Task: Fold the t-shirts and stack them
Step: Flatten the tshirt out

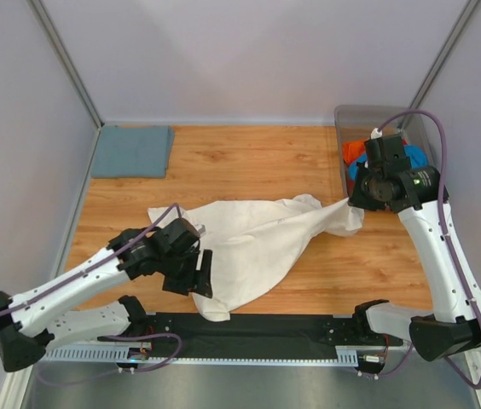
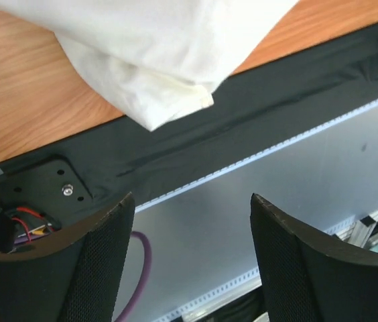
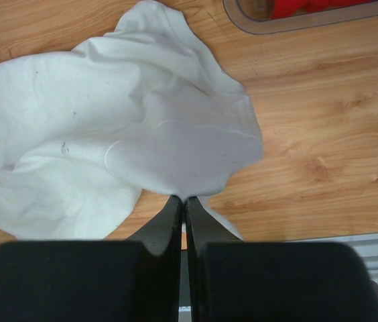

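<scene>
L claw [image 2: 192, 201]: fingers spread wide, nothing btwn them.
R claw [image 3: 183, 199]: tips pressed together, pinching edge of cream t-shirt [image 3: 142, 127].
cream t-shirt: crumpled, stretched btwn both claws; one corner just ahead of L claw, not touching.
grey-blue t-shirt [image 1: 131, 151]: folded, well beyond L claw.
bin [image 1: 368, 109]: just beyond R claw, orange-red tee [image 1: 353, 151] + blue tee [image 1: 414, 157] inside.
</scene>
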Robot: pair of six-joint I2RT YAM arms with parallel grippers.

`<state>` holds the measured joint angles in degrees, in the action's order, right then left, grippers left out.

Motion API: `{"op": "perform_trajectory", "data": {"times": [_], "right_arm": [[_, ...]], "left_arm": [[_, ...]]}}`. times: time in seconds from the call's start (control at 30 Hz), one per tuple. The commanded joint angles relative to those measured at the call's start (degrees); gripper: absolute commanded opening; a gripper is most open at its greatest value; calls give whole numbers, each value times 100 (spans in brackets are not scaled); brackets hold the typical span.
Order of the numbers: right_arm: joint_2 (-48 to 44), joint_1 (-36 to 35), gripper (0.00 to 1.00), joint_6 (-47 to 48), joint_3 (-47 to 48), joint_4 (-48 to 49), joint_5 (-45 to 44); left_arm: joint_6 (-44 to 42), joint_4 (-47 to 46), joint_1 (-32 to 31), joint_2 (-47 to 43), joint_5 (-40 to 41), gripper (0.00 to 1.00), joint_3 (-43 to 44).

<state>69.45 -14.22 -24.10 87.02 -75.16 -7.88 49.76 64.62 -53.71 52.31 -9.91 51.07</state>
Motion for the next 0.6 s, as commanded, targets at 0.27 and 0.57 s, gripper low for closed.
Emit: {"op": "perform_trajectory", "data": {"times": [0.27, 0.57], "right_arm": [[51, -11, 0, 10, -168, 361, 410], [60, -20, 0, 54, -247, 431, 445]], "left_arm": [[217, -1303, -68, 1976, 913, 37, -62], [596, -1083, -1606, 2545, 736, 43, 544]]}}
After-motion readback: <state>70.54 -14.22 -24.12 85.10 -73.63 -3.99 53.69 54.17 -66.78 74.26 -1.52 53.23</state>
